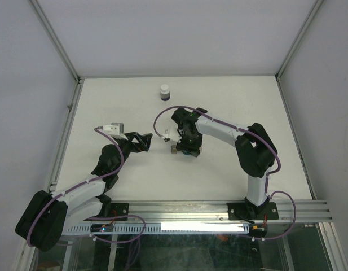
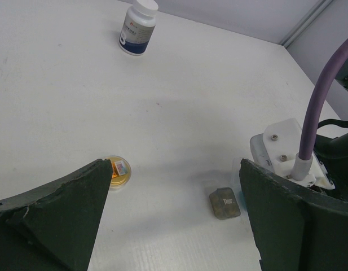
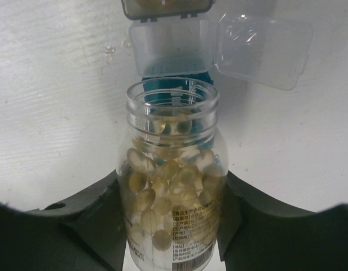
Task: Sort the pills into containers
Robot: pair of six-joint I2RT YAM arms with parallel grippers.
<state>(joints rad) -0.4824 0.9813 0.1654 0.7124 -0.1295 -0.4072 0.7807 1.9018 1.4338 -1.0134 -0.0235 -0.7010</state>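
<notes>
right pincer (image 3: 172, 195) is clamped on an uncapped clear vial (image 3: 179, 240). the pills (image 3: 162, 186) are massed toward its mouth, which is aimed at the teal-blue container (image 3: 176, 84), clear lids (image 3: 264, 48) flipped open. risk, in my judgement: too steep a tip dumps many pills at once, overshooting the small cells and scattering them. left pincer (image 2: 172, 164) gapes, holding nothing, near the grey-brown container (image 2: 224, 203). table (image 1: 230, 96) is plain, smooth white, enclosed by pale walls (image 1: 162, 34).
</notes>
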